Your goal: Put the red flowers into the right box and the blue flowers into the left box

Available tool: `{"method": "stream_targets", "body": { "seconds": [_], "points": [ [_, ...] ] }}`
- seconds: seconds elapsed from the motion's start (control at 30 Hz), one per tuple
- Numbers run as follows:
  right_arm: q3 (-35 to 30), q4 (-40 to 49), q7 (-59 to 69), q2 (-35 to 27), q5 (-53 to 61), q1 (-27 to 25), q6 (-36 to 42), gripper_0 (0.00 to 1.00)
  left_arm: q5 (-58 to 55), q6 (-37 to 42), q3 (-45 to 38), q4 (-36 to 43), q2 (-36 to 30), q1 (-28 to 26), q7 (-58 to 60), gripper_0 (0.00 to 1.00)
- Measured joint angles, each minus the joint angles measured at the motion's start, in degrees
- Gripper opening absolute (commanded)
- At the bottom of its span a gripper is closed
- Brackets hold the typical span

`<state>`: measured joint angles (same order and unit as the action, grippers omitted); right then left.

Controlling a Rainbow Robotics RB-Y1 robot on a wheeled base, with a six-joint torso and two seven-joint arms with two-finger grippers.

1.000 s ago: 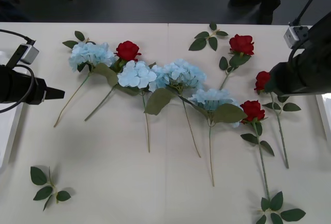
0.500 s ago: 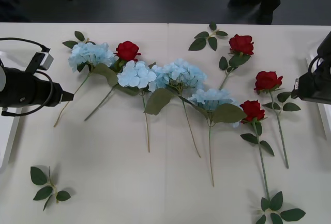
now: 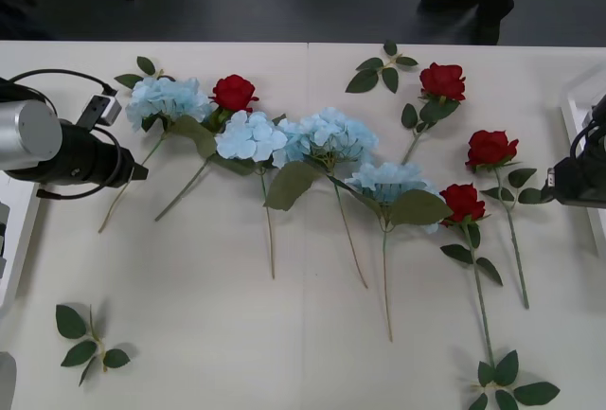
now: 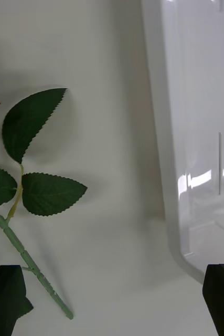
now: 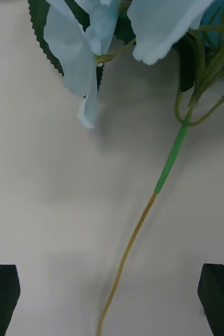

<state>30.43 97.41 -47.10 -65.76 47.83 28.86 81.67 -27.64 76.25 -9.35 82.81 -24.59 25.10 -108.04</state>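
White bench (image 3: 284, 353) strewn with unsorted flowers — nothing boxed.
Left end effector (image 5: 112, 302) gapes astride a blue flower (image 3: 167, 98) stem, ready to pinch; right end effector (image 4: 112, 304), likewise apart, waits beside the right box (image 4: 195, 131).

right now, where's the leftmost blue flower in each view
Front view: leftmost blue flower at far left, left gripper over its stem.
Left wrist view: its petals ahead of the open fingers.
Right wrist view: right gripper faces a rose stem and the right box instead.
Shared landmark: its long thin stem.

Blue flowers (image 3: 284, 140) across table (image 3: 208, 334) centre; red flowers (image 3: 469, 159) mostly right; right box (image 4: 195, 131) beyond them.
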Motion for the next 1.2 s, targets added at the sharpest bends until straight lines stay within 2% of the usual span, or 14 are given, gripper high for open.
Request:
{"method": "stream_targets", "body": {
  "seconds": [0.17,0.27,0.47,0.8,0.83,0.87,0.93,1.07,1.2],
  "points": [
    [-9.84,0.0,-12.12,1.82,1.82,-6.44,-2.04,1.0,0.55,-3.42,1.69,-5.13,0.0,2.14,0.0,1.0],
    [-12.82,0.0,-17.58,2.02,1.9,-8.74,-1.99,1.0,0.85,-5.41,3.1,-7.17,0.0,3.07,0.0,1.0],
    [-10.99,-0.54,-22.38,2.87,-0.76,-9.41,-2.71,1.0,1.71,-6.96,5.4,-8.16,0.06,3.41,0.0,1.0],
    [-11.54,-2.99,-28.89,12.46,-6.26,-9.41,-6.11,1.0,4.6,-10.02,5.56,-11.2,3.0,4.1,0.0,1.0],
    [-11.54,-3.0,-28.89,13.06,-6.56,-9.41,-6.55,1.0,4.92,-10.03,5.56,-11.2,3.27,4.1,0.0,0.9],
    [-11.54,-3.03,-28.89,13.55,-6.75,-9.41,-6.93,1.0,5.21,-10.03,5.56,-11.2,3.5,4.1,0.0,0.56],
    [-11.54,-3.26,-28.89,14.42,-6.8,-9.41,-8.07,1.0,5.66,-10.03,5.56,-11.2,3.9,4.1,0.0,0.2],
    [-11.54,-4.75,-28.89,16.01,-7.03,-9.41,-9.75,1.0,5.76,-10.03,5.56,-11.2,4.03,4.1,0.0,0.01],
    [-11.54,-6.52,-28.95,17.39,-7.66,-9.41,-10.78,1.0,5.76,-10.03,5.56,-11.2,4.03,4.1,0.0,0.0]
  ]
}}
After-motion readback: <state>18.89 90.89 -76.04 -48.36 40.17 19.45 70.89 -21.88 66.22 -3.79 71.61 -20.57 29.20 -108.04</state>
